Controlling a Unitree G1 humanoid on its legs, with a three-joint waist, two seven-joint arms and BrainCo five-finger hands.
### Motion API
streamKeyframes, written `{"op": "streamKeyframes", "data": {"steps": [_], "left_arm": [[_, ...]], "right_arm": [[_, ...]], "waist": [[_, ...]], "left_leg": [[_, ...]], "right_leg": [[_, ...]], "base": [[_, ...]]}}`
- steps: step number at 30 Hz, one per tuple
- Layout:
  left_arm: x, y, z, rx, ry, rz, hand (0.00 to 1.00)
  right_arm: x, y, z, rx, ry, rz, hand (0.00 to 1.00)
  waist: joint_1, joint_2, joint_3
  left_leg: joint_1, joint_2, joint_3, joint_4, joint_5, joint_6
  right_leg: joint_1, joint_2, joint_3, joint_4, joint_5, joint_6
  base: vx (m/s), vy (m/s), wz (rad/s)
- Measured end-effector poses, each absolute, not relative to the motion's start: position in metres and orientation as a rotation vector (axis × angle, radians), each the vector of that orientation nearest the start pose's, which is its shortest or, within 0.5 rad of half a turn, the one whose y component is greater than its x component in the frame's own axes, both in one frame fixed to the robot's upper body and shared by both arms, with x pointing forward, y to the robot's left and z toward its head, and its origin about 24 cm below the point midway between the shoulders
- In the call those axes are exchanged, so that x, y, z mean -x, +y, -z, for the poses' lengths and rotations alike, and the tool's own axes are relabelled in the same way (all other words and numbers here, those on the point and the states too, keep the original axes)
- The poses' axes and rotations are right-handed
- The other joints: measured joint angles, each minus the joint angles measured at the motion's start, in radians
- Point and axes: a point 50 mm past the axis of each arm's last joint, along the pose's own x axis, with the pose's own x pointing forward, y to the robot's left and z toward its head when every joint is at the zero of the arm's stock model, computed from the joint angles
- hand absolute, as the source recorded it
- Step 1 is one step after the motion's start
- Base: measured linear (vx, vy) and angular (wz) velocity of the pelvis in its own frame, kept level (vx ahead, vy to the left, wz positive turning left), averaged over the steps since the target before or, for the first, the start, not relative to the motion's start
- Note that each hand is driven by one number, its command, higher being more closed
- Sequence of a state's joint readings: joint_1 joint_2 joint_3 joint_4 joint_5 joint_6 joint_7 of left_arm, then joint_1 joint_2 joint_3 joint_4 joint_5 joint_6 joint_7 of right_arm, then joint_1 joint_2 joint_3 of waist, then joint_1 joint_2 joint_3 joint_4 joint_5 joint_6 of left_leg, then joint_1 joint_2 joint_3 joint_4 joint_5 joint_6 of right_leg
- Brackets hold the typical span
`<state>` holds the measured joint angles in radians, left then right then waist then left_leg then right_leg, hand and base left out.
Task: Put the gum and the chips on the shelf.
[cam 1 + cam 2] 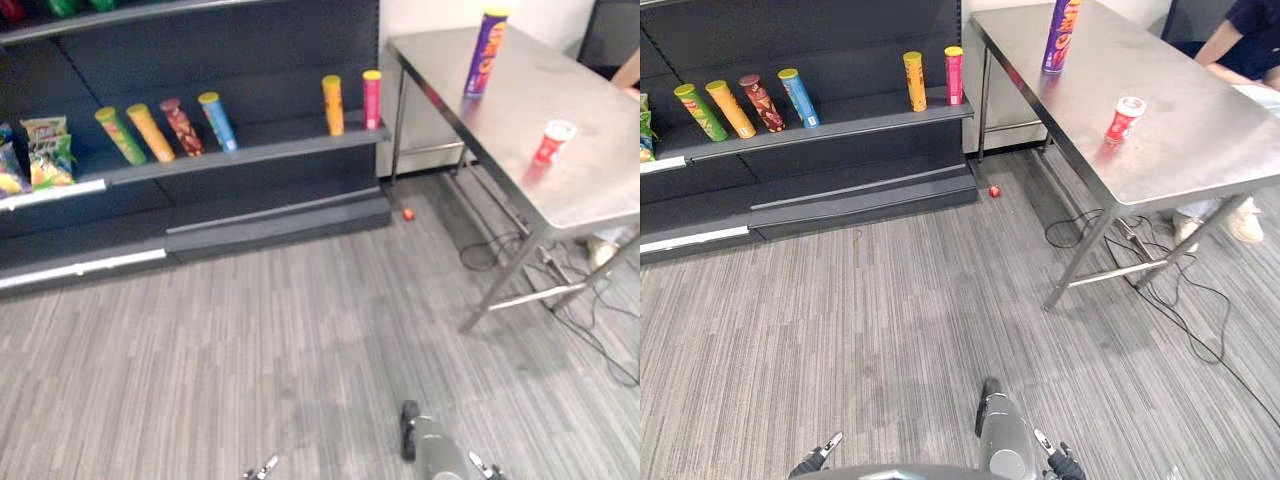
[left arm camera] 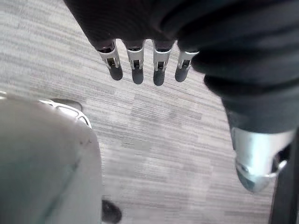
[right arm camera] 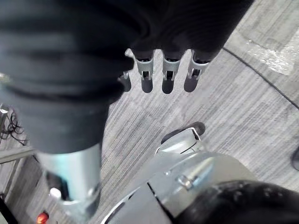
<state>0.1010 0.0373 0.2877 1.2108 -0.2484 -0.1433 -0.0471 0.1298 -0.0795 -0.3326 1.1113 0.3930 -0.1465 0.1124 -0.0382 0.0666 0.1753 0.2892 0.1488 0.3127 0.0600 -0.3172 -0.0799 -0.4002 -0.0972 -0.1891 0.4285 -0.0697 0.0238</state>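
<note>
On the steel tabletop (image 1: 1200, 150) the purple chips can (image 1: 1061, 36) stands upright at the far end and the red gum tub (image 1: 1124, 120) nearer the middle, the shelf (image 1: 860, 115) lies left of the tabletop, and the left hand (image 2: 135, 67) and right hand (image 3: 169, 70) hang well apart from it, fingers straight and empty.

Brushed metal, matt black, gloss
The table (image 1: 1200, 140) is smooth brushed metal; the shelf (image 1: 870, 118) is matt; the can (image 1: 1061, 35) and tub (image 1: 1124, 119) look glossy.
</note>
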Motion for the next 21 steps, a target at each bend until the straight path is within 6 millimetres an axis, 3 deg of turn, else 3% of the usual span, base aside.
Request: {"op": "streamKeyframes", "data": {"steps": [1,3,5,7,8,9,10,11,13,15,17,19,20,21], "left_arm": [[-0.061,0.196,0.170,0.350,1.088,-0.447,0.00],[-0.064,0.189,0.170,0.389,1.069,-0.461,0.00],[-0.071,0.184,0.169,0.408,1.050,-0.452,0.00],[-0.080,0.178,0.168,0.428,1.019,-0.443,0.00],[-0.085,0.181,0.166,0.432,0.996,-0.443,0.00],[-0.087,0.182,0.165,0.437,0.990,-0.449,0.00],[-0.087,0.184,0.165,0.444,0.983,-0.466,0.00],[-0.086,0.186,0.165,0.466,0.977,-0.491,0.00],[-0.087,0.189,0.164,0.495,0.959,-0.522,0.00],[-0.090,0.192,0.162,0.501,0.928,-0.533,0.00],[-0.091,0.194,0.161,0.516,0.906,-0.552,0.00],[-0.092,0.196,0.160,0.521,0.889,-0.562,0.00],[-0.090,0.197,0.160,0.517,0.888,-0.567,0.00],[-0.090,0.197,0.160,0.517,0.890,-0.570,0.00]], "right_arm": [[-0.067,-0.224,0.161,-0.447,0.945,0.536,0.00],[-0.068,-0.223,0.160,-0.439,0.946,0.525,0.00],[-0.071,-0.223,0.160,-0.429,0.940,0.509,0.00],[-0.070,-0.223,0.160,-0.427,0.943,0.504,0.00],[-0.068,-0.222,0.160,-0.428,0.947,0.504,0.00],[-0.067,-0.222,0.160,-0.428,0.950,0.505,0.00],[-0.066,-0.223,0.160,-0.428,0.950,0.507,0.00],[-0.065,-0.223,0.160,-0.427,0.951,0.512,0.00],[-0.063,-0.223,0.160,-0.432,0.951,0.520,0.00],[-0.062,-0.222,0.161,-0.435,0.956,0.518,0.00],[-0.068,-0.220,0.160,-0.441,0.938,0.509,0.00],[-0.072,-0.217,0.159,-0.437,0.935,0.486,0.00],[-0.076,-0.214,0.159,-0.439,0.926,0.474,0.00],[-0.078,-0.213,0.159,-0.435,0.922,0.465,0.00]], "waist": [[0.001,-0.003,0.005],[-0.006,-0.007,0.006],[-0.014,0.005,-0.001],[-0.014,0.004,-0.005],[-0.013,0.001,-0.006],[-0.012,0.001,-0.006],[-0.010,-0.011,0.001],[-0.006,-0.009,0.002],[0.007,-0.011,0.003],[0.024,-0.021,0.002],[0.033,-0.029,0.002],[0.047,-0.047,-0.004],[0.049,-0.053,-0.005],[0.050,-0.053,-0.005]], "left_leg": [[-0.001,0.002,-0.008,0.010,0.025,-0.003],[0.023,0.024,-0.033,0.031,0.093,-0.024],[0.018,0.052,-0.053,0.074,0.129,-0.025],[-0.046,0.088,-0.099,0.228,0.150,-0.042],[-0.138,0.111,-0.164,0.417,0.187,-0.076],[-0.188,0.116,-0.203,0.516,0.226,-0.085],[-0.282,0.123,-0.256,0.717,0.311,-0.096],[-0.359,0.131,-0.256,0.886,0.309,-0.091],[-0.450,0.135,-0.199,1.013,0.263,-0.057],[-0.535,0.134,-0.125,1.003,0.196,-0.025],[-0.592,0.141,-0.060,0.887,0.152,-0.006],[-0.596,0.121,0.003,0.601,0.147,0.010],[-0.590,0.098,0.004,0.418,0.175,0.028],[-0.583,0.089,0.002,0.334,0.201,0.029]], "right_leg": [[-0.008,0.000,-0.001,0.032,-0.029,0.000],[0.007,-0.001,-0.030,0.119,-0.118,-0.037],[0.044,0.009,-0.055,0.122,-0.155,-0.049],[0.094,0.017,-0.084,0.096,-0.183,-0.053],[0.130,0.020,-0.098,0.079,-0.197,-0.056],[0.150,0.021,-0.106,0.072,-0.203,-0.057],[0.190,0.021,-0.111,0.053,-0.214,-0.067],[0.234,0.022,-0.106,0.033,-0.221,-0.072],[0.315,0.021,-0.090,-0.017,-0.234,-0.070],[0.390,0.006,-0.081,-0.068,-0.244,-0.053],[0.434,-0.016,-0.070,-0.089,-0.253,-0.032],[0.476,-0.060,-0.052,-0.098,-0.268,0.017],[0.498,-0.085,-0.039,-0.099,-0.286,0.045],[0.509,-0.095,-0.032,-0.101,-0.296,0.062]], "base": [[0.48,-0.272,0.06],[0.48,-0.310,0.15],[0.42,-0.259,0.33],[0.31,-0.182,0.42],[0.22,-0.109,0.30],[0.27,-0.105,0.22],[0.26,-0.059,0.01],[0.26,-0.033,-0.09],[0.29,0.038,-0.16],[0.27,0.117,-0.14],[0.26,0.176,-0.16],[0.36,0.293,-0.23],[0.36,0.314,-0.24],[0.39,0.367,-0.33]]}}
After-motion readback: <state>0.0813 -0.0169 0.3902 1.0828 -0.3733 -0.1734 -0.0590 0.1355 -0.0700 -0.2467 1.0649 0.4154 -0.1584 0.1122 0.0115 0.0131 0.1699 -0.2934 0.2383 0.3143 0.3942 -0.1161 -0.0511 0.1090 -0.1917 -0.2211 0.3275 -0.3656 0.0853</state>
